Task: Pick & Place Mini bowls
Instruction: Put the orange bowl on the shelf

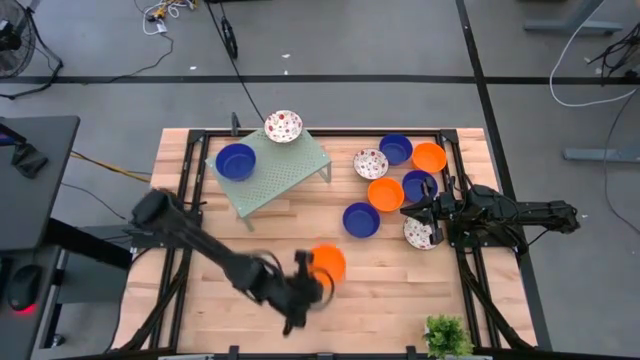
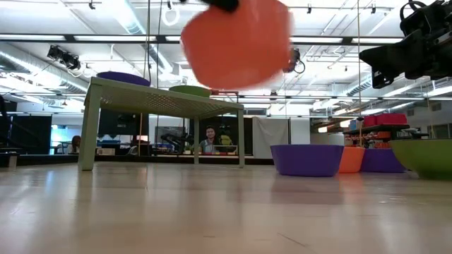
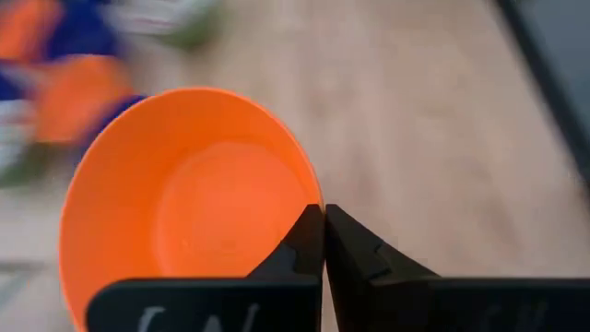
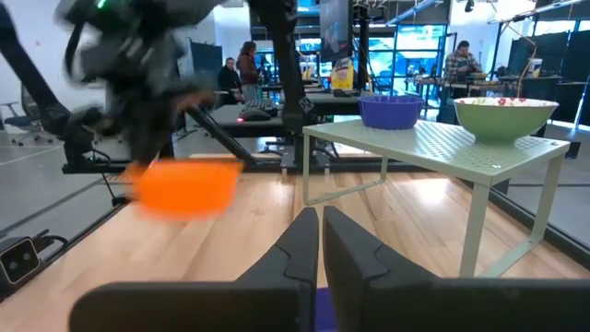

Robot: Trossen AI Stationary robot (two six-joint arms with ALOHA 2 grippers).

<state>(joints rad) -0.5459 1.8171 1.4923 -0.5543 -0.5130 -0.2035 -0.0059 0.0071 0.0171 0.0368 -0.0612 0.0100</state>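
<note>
My left gripper [image 1: 313,278] is over the near middle of the table, shut on an orange mini bowl [image 1: 328,263], which also shows in the low view [image 2: 236,42] and the right wrist view [image 4: 184,187]. My right gripper [image 4: 319,226] is shut and holds nothing. It hangs above the table at the right [image 1: 412,211], over a cluster of mini bowls: blue [image 1: 361,220], orange [image 1: 385,194], blue [image 1: 418,185] and speckled [image 1: 420,234]. A blue bowl [image 1: 236,160] and a speckled bowl [image 1: 283,126] sit on the pale green rack [image 1: 275,175]. My left gripper pinches the orange bowl's rim [image 3: 312,195], one finger [image 3: 293,254] inside the bowl and the other outside its wall. The fingers come at it from the near-left side. The bowl is lifted clear of the table and sits tilted in the hold [image 2: 236,42].
Farther bowls stand at the cluster's far side: speckled [image 1: 371,164], blue [image 1: 396,149], orange [image 1: 429,157]. The rack stands on legs at the far left. A small green plant [image 1: 447,335] sits at the near right corner. Bare wood [image 1: 400,290] lies near the held bowl.
</note>
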